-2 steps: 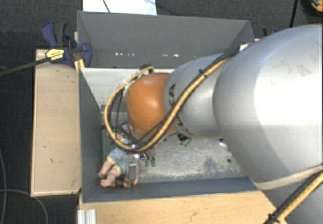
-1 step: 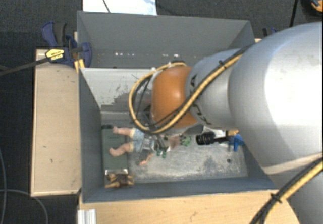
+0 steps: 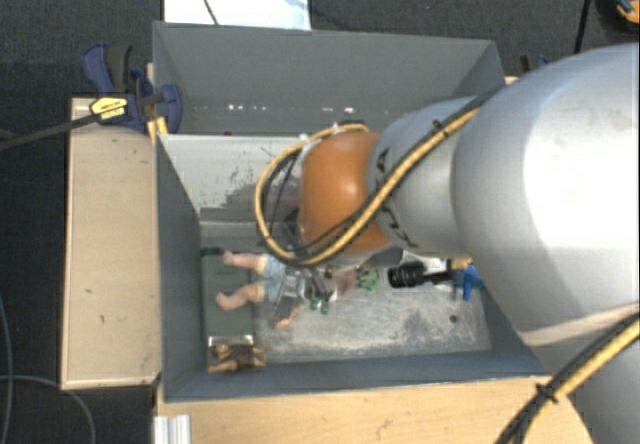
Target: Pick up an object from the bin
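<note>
My gripper (image 3: pixel 303 286) hangs low over the bin's floor, left of the middle, under the arm's orange cover. It is right against a small flesh-coloured doll (image 3: pixel 238 278) that lies crosswise with its legs towards the left wall, limbs spread, with its right end hidden under the gripper. A small green piece (image 3: pixel 368 280) lies just right of the gripper. Further right, a black marker-like tube (image 3: pixel 413 277) with a white end lies flat.
A blue piece (image 3: pixel 466 282) sits by the right wall next to the black tube. A small brown and tan figure (image 3: pixel 235 355) lies in the front left corner. The arm covers the bin's right rear part.
</note>
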